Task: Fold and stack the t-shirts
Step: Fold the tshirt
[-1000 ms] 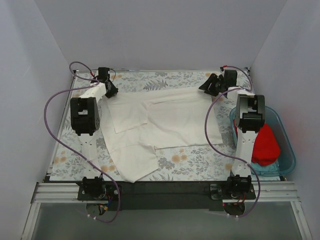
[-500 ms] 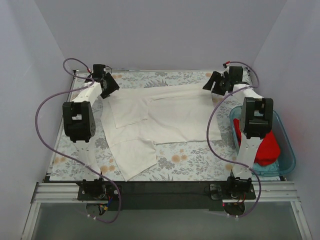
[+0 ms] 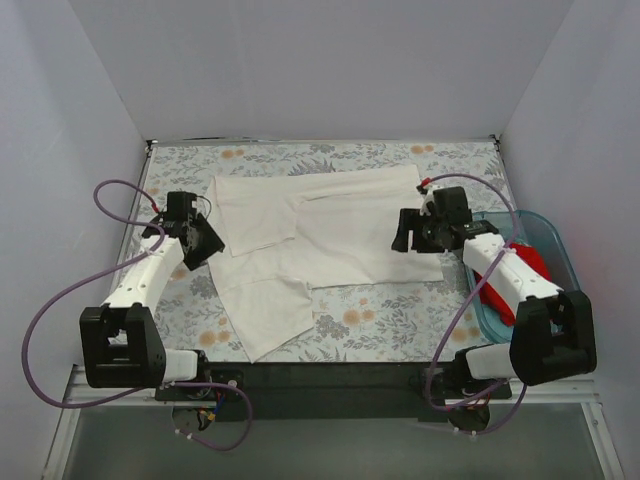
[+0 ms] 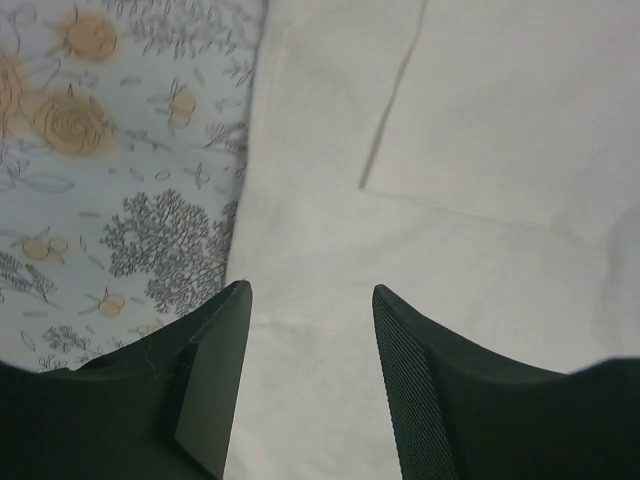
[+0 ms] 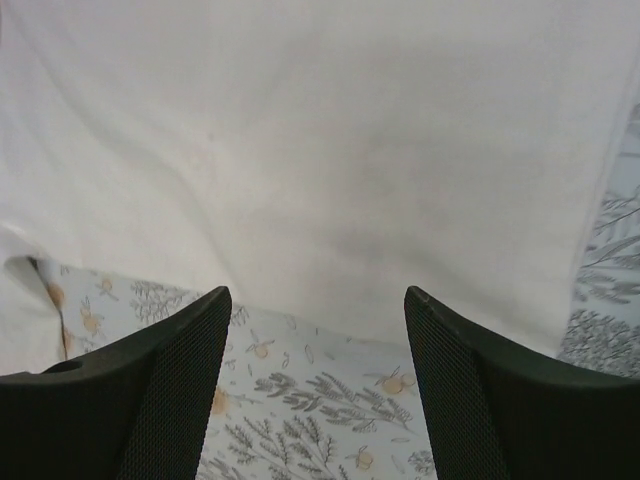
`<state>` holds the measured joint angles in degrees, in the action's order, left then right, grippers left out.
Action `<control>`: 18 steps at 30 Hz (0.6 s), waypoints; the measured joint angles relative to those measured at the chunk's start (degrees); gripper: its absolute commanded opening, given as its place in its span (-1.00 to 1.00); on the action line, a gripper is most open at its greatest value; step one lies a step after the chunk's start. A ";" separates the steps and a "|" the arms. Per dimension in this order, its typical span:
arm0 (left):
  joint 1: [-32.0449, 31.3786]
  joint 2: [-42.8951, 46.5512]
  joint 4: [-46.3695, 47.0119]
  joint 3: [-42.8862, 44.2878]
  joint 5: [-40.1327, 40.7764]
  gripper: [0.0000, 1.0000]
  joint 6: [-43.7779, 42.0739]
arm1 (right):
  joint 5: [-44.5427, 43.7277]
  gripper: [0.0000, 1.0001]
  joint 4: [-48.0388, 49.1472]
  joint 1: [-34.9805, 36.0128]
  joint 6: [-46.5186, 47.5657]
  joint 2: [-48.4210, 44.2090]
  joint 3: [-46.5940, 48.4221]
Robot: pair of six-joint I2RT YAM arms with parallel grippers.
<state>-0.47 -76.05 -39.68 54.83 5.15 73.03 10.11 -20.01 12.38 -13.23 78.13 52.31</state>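
While the white t-shirt (image 3: pixel 320 235) lies partly folded on the desk (image 3: pixel 380 320), it looks soft and limp and is best taken at its edge hems. The left claw (image 4: pixel 310 380) and right claw (image 5: pixel 315 380) hang released above it, grasping nothing. The red t-shirt (image 3: pixel 536 262) sits in the tub (image 3: pixel 545 222).

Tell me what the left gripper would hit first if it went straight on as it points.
Probably the white t-shirt, near its edge: the left gripper, open, points at it, with the floral tablecloth just beside. Depth is unclear.
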 measured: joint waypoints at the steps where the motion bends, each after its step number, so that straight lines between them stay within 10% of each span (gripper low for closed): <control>1: 0.00 -0.02 -0.70 -1.79 -0.02 -0.08 0.33 | -0.87 0.53 -0.39 2.10 -0.07 -1.44 -2.08; 18: -0.37 -7.67 -2.99 -6.10 0.61 -0.21 2.23 | -6.73 0.52 -4.52 7.56 -0.92 -12.07 -12.02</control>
<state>-0.84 -83.72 -42.68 48.73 5.76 75.26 3.38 -24.53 19.94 -14.15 66.06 40.29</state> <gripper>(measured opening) 0.371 0.762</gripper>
